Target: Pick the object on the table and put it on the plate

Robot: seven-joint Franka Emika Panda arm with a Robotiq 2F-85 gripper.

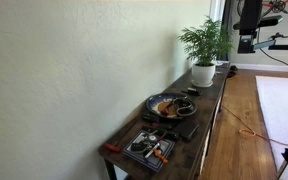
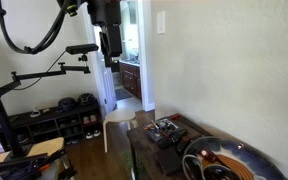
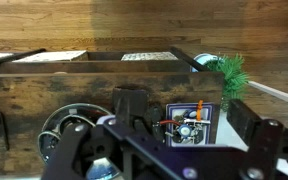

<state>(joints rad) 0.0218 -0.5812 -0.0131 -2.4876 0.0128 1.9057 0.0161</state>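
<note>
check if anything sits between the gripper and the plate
nothing visible does: the gripper hangs high, away from the table, with only open air down to the plate; the plant and tray flank it

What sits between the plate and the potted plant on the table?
A small dark boxy object lies between plate and potted plant, in an exterior view.

Along my table [image 1: 210, 94], the plate [image 1: 169, 104] sits between the potted plant [image 1: 204, 45] at one end and the tray [image 1: 149, 148] at the other, the tray lying right of it in my wrist view.
</note>
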